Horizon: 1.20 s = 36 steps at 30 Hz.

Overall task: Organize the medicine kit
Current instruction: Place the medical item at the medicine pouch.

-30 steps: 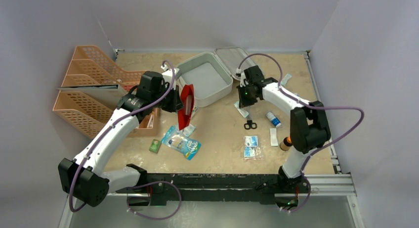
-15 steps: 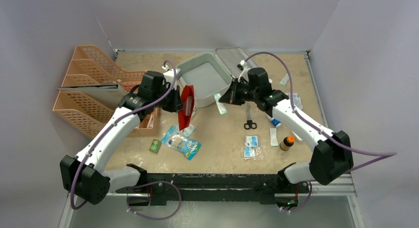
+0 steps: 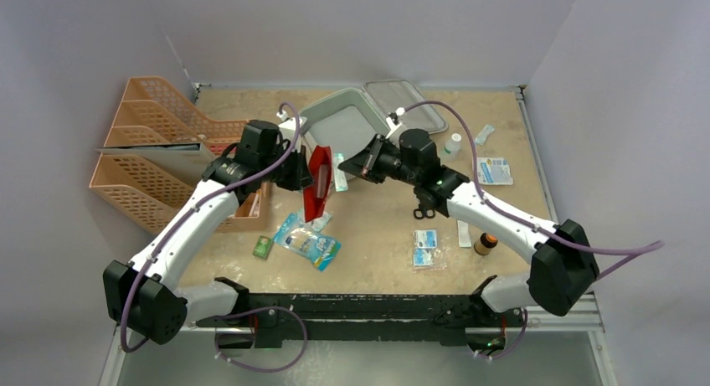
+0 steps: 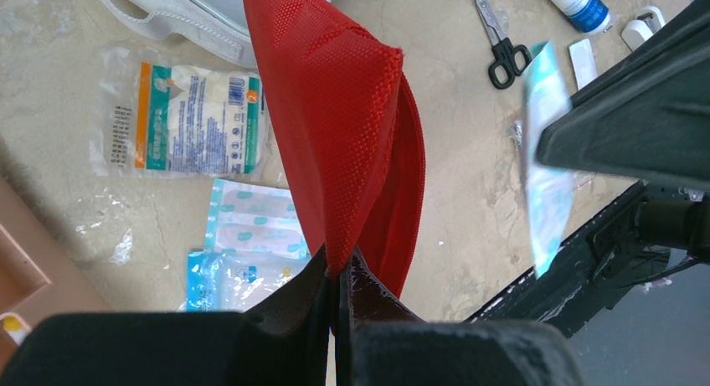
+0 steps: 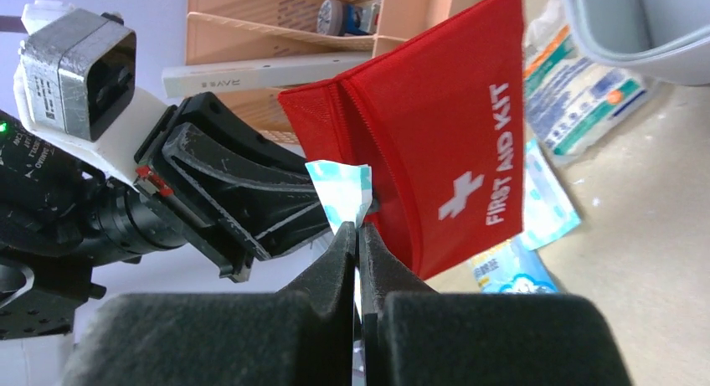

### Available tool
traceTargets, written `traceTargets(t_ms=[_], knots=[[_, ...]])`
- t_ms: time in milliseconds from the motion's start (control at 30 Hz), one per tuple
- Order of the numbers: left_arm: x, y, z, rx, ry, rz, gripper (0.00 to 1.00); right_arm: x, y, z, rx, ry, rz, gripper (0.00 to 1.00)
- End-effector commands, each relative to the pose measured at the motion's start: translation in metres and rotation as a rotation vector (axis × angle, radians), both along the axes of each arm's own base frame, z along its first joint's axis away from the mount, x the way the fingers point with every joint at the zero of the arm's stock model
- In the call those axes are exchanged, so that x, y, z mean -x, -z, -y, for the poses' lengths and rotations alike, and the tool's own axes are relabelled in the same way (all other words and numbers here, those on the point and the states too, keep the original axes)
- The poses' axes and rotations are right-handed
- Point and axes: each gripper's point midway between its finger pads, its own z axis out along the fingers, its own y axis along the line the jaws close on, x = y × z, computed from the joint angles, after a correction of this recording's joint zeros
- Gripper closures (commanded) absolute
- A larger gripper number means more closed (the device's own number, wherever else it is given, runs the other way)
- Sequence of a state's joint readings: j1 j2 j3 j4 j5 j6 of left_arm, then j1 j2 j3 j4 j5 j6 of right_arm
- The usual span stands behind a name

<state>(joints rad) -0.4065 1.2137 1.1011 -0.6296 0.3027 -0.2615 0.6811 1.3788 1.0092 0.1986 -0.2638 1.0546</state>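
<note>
L gripper [image 4: 339, 273] jaws pressed tight on an edge of the red pouch [image 4: 335, 110], holding it up on edge. R gripper [image 5: 358, 235] also pinched, on a small pale-blue sachet [image 5: 342, 193] just beside the pouch. Vs a sec ago: R arm swung left w/ the sachet, L arm same spot. Medicine kit [image 3: 311, 118] lies open at far-middle of the beige table [image 3: 377, 235], right behind both grippers. Scissors [image 3: 424, 212] nearer the front, orange trays [image 3: 159, 151] on left, pale walls.

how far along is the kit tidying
Early. The medicine kit lies open, its visible floor bare. In hand: the left tool holds the red pouch, the right tool pinches a pale blue packet beside it. Left: scissors, brown bottle and plastic packets lie loose on the table.
</note>
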Motion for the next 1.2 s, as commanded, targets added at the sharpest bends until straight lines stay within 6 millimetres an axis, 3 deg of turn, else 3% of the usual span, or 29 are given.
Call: traceTargets(t_ms=[0, 267, 567, 1167], knots=[[-0.001, -0.012, 0.008, 0.050, 0.024, 0.027, 1.00, -0.006, -0.024, -0.022, -0.101, 0.047, 0.032, 1.00], [0.002, -0.015, 0.012, 0.070, 0.047, 0.025, 1.00, -0.009, -0.011, -0.044, -0.118, 0.052, -0.012, 1.00], [0.005, -0.020, 0.017, 0.101, 0.073, 0.032, 1.00, -0.026, 0.027, -0.041, 0.007, 0.153, -0.062, 1.00], [0.003, -0.017, 0.016, 0.099, 0.058, 0.024, 1.00, -0.032, 0.031, -0.049, 0.114, 0.210, -0.027, 0.95]])
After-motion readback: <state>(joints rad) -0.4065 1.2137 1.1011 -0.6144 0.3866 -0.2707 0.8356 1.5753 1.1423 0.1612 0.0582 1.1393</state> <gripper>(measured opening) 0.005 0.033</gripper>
